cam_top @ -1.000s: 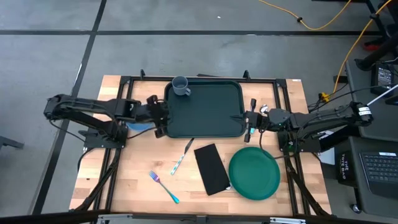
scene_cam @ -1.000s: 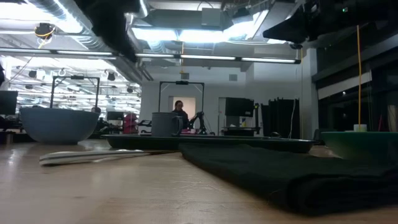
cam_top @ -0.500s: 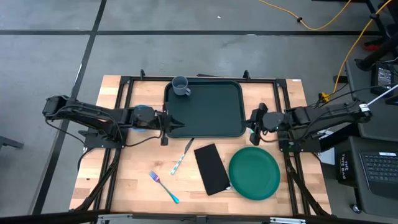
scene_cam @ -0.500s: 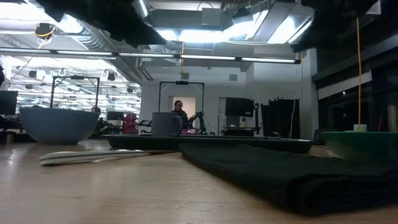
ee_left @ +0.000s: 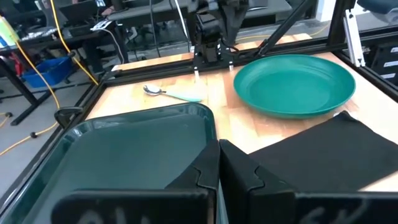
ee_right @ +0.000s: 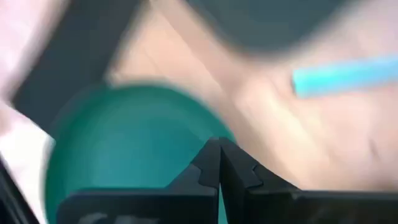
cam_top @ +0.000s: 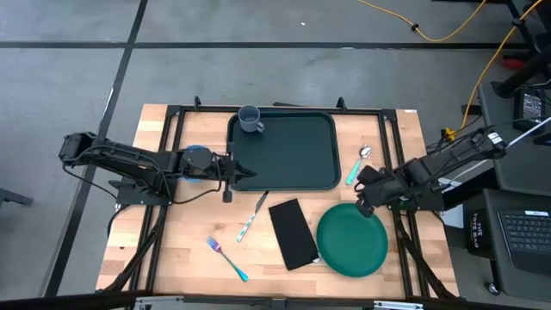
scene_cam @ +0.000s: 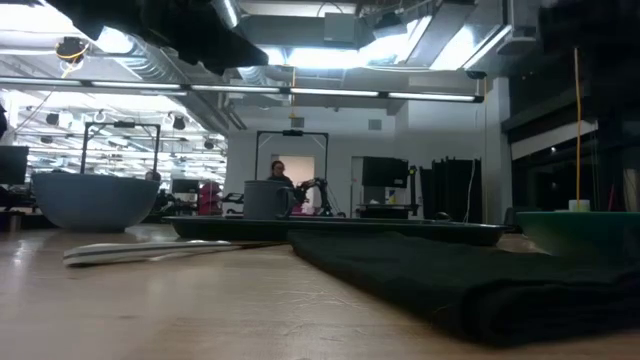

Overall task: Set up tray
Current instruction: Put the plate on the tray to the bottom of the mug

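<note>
The dark green tray (cam_top: pixel 288 153) lies flat at the table's far middle, with a grey cup (cam_top: pixel 250 119) standing in its far left corner. My left gripper (cam_top: pixel 244 173) is shut, its tips over the tray's near left corner (ee_left: pixel 208 134). My right gripper (cam_top: pixel 362 203) is shut and hangs over the far rim of the round green plate (cam_top: pixel 351 239), off the tray's near right corner. In the right wrist view its shut fingers (ee_right: pixel 219 163) point at the plate (ee_right: pixel 124 143). My left gripper's shut tips (ee_left: pixel 219 165) hover high above the tray near its near left corner, reaching in level from the table's left. They do not touch the rim. The tray lies flat on the table.
A blue bowl (cam_top: pixel 196 158) sits under my left arm. A teal-handled spoon (cam_top: pixel 355 170) lies right of the tray. A black napkin (cam_top: pixel 293 232), a knife (cam_top: pixel 250 224) and a fork (cam_top: pixel 226 257) lie near the front. A dark frame rims the table.
My left gripper has shut and swung from the tray's left edge toward its near left corner, uncovering the blue bowl. My right gripper has left the tray's right edge and moved toward the near right, ending over the plate's far rim. The tray has stayed put.
</note>
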